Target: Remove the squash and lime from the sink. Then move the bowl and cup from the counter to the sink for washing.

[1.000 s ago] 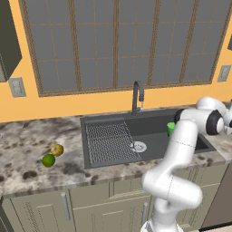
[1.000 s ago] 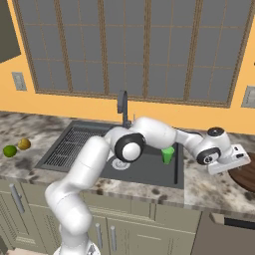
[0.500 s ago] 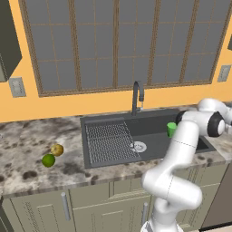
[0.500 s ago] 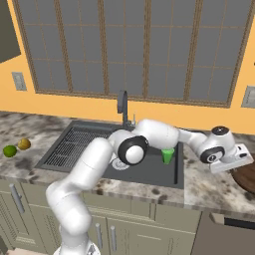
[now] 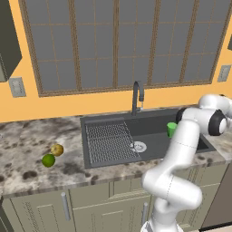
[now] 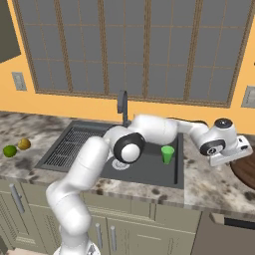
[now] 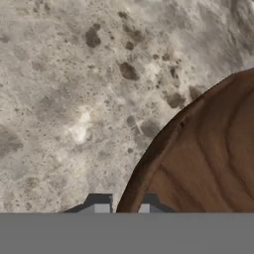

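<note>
In the hand view, my two dark finger tips stand close together, one on each side of the rim of the wide, shallow reddish-brown bowl; the jaws are nearly closed and pinch that rim between them. The bowl, with its darker wood-like bands, spreads from my tips toward 3 o'clock, and the speckled grey stone counter lies from 9 to 12 o'clock.

In the right base view, my gripper sits at the bowl's near-left edge, on the counter to the right of the large dark grey rectangular sink. The small bright green straight-sided cup stands upright inside the basin, at 9 o'clock from my gripper and well apart from it. The dark arched faucet rises behind the basin at 2 o'clock from the ribbed drainboard section.

Farthest off, at the left of the counter, the small round bright green lime and the small yellow-orange roundish squash lie just beside each other, the squash at 2 o'clock from the lime, both outside the sink.
</note>
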